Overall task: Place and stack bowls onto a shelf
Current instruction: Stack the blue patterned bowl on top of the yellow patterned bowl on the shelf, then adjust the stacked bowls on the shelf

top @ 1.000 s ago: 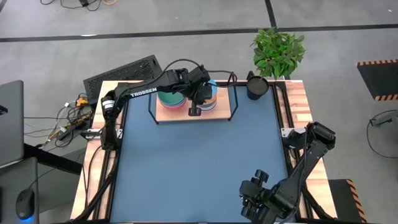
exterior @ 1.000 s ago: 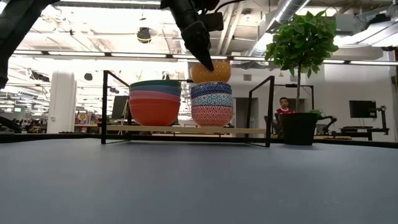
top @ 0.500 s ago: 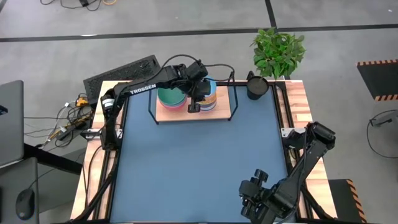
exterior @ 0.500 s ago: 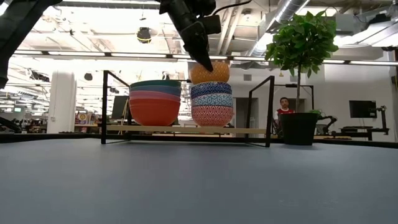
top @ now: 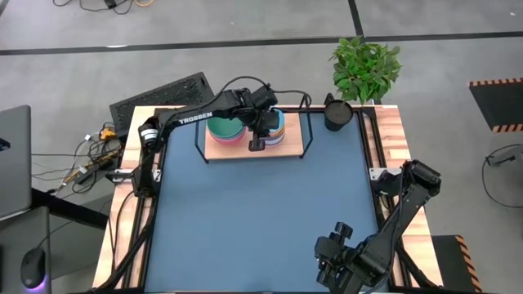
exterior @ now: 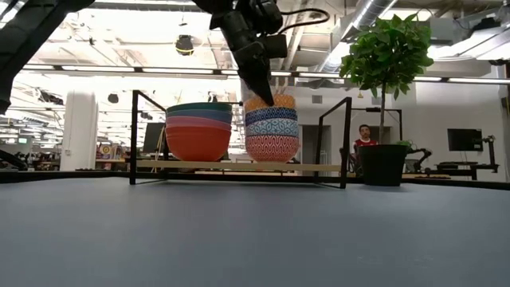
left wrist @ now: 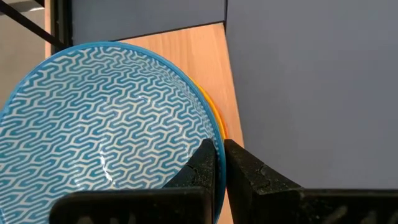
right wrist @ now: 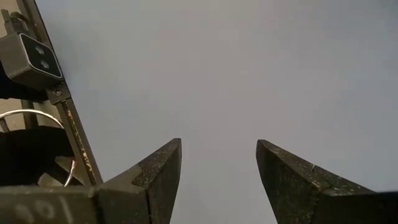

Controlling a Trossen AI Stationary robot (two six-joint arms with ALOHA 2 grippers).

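The shelf (top: 296, 147) is a light wooden board in a black wire frame at the table's far side. On it stand two stacks of bowls: red, pink and teal on the left (exterior: 198, 131), and patterned red and blue bowls on the right (exterior: 271, 135). My left gripper (top: 257, 140) is shut on the orange bowl (exterior: 276, 101), which has a blue zigzag inside (left wrist: 106, 124) and tops the right stack. My right gripper (top: 339, 260) is open and empty at the table's near right corner; it also shows in the right wrist view (right wrist: 217, 168). My left gripper holds the orange bowl by its rim (left wrist: 219, 140), on the side toward the table's near edge. One finger is inside the bowl and one outside. The fingers (exterior: 259, 84) come from above, slanting down. The bowl sits upright, its lower part sunk into the blue bowl (exterior: 271, 115) beneath.
A plant in a black pot (top: 337, 113) stands right of the shelf. The shelf's wire frame (exterior: 347, 139) rises at both ends. A person (exterior: 364, 137) sits far off in the room. The blue tabletop (top: 261, 212) lies before the shelf.
My left gripper has gone down with the orange bowl, still shut on its rim. The bowl stood higher above the right stack and is now sunk into the stack's top bowl.
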